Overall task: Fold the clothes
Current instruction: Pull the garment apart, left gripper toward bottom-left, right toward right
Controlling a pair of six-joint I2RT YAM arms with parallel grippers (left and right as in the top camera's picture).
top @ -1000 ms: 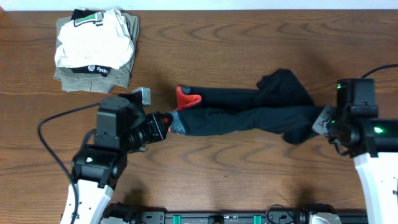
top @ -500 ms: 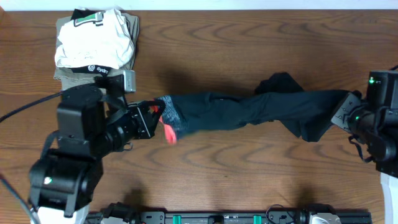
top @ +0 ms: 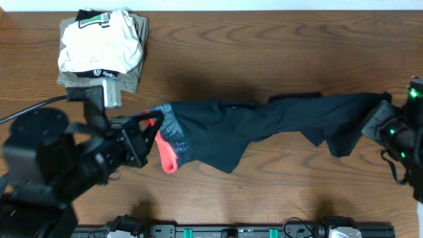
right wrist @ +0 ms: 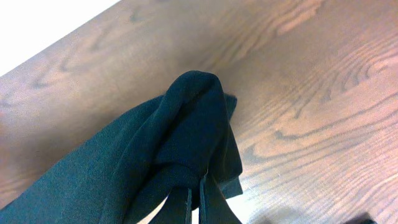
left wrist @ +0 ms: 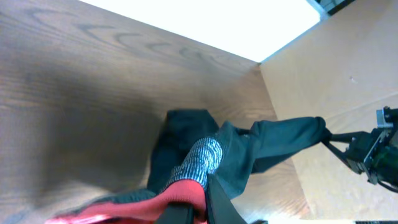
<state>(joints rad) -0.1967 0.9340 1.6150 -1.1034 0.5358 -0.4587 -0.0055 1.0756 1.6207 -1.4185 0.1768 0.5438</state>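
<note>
**Item:** pants [top: 264, 122], black, soft, long-legged.

**Position:** stretched lengthwise over the table [top: 264, 53], from 9 o'clock to 3 o'clock in the overhead view, with one end in each gripper.

**Detail, 9 o'clock end:** the waistband [top: 173, 122] is mottled grey. Its red lining [top: 168, 157] is turned out and hangs below it toward 6 o'clock.

**Detail, 3 o'clock end:** the leg ends are bunched together. A loose flap of black cloth droops just inboard of them.

**Middle:** it sags and widens toward 6 o'clock. It appears to hang clear of the wood, though the overhead view does not settle this.

**Left gripper** [top: 154, 125]: at 9 o'clock, jaws pressed together, pinching the waistband edge. In its wrist view the red lining lies against the fingers and the grey band rises above them.

**Right gripper** [top: 374, 120]: at 3 o'clock, jaws pressed together, pinching the leg ends. In its wrist view the black cloth gathers into a rounded fold above the fingertips.

**Also present:** a stack of folded garments [top: 99, 49] at about 10 o'clock, well apart from the pants. A white piece lies on top of khaki ones.
</note>
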